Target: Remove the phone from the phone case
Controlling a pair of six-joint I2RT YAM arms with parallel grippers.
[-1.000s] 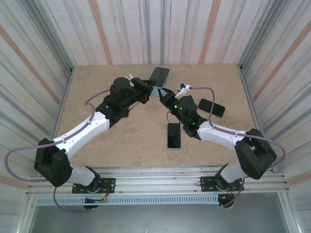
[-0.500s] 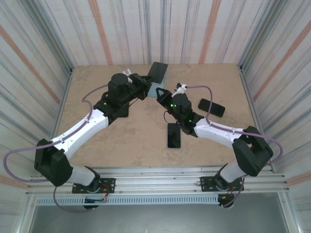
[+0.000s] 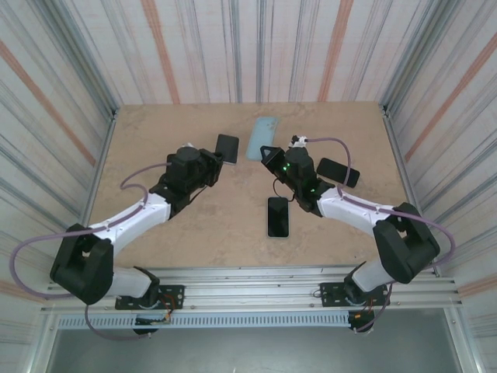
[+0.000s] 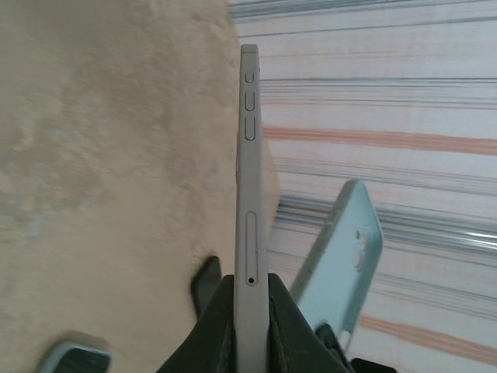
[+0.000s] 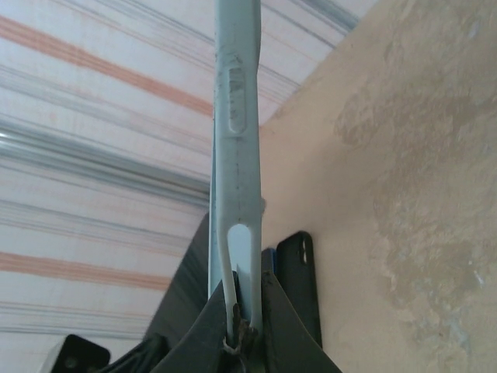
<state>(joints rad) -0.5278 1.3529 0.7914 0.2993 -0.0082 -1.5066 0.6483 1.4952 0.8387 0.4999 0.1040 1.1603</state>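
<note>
Grey metal rim, dark glass face: how is the phone (image 4: 248,155) expected to handle? (trainee)

Treat it as rigid, dense for its size and slick on both flat faces. The glass is judged fragile, so a drop onto the table (image 3: 194,225) is the main hazard. (technician)

Where is it, and what holds it? (trainee)

It is already clear of the phone case (image 3: 262,137). It is raised over the far middle of the table, just left of the case and not touching it. The left gripper (image 4: 250,299) is clamped narrow across the flat faces at one short end, and the long body projects unsupported. (technician)

Is that hold adequate? (trainee)

Probably, for slow moves. A hold nearer the middle would likely reduce swing and slip. Avoid the side buttons. (technician)

And the case? (trainee)

Pale blue and thin, probably light and flexible. The right gripper (image 5: 237,311) pinches one end, jaws nearly closed. A black phone (image 3: 278,217) and a second black phone (image 3: 338,172) lie flat near the right arm; keep clear of both. (technician)
</note>
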